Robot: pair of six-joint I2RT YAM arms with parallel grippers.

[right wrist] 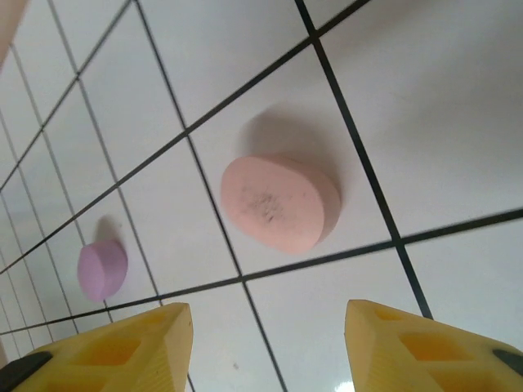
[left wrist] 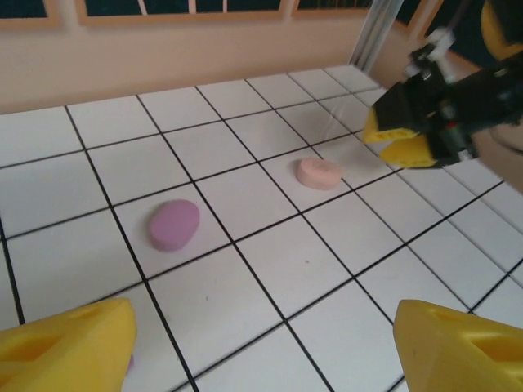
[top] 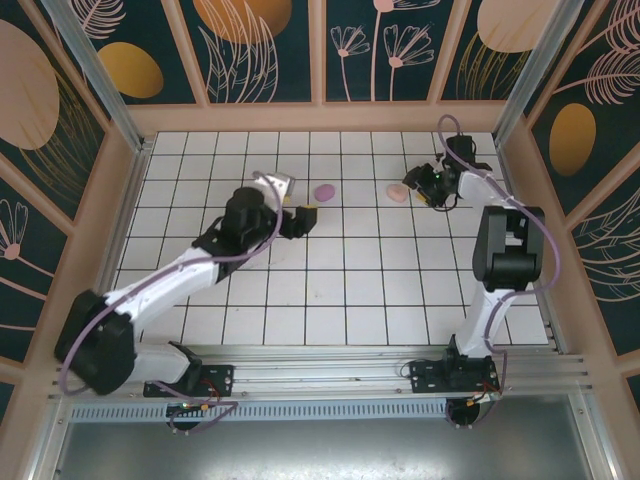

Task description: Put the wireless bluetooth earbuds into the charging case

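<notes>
Pink case [right wrist: 278, 204] lies flat, lid down, on the white tiled counter [top: 350, 300] at the far side, right of centre; the purple case [top: 324, 192] lies near it on its left, the two apart; earbuds too small to make out. Right tool [right wrist: 265, 327] hangs just short of the pink case, fingers parted, nothing between them, not touching it. Left tool [left wrist: 261, 343] sits near the purple case, fingers spread wide, holding nothing
</notes>
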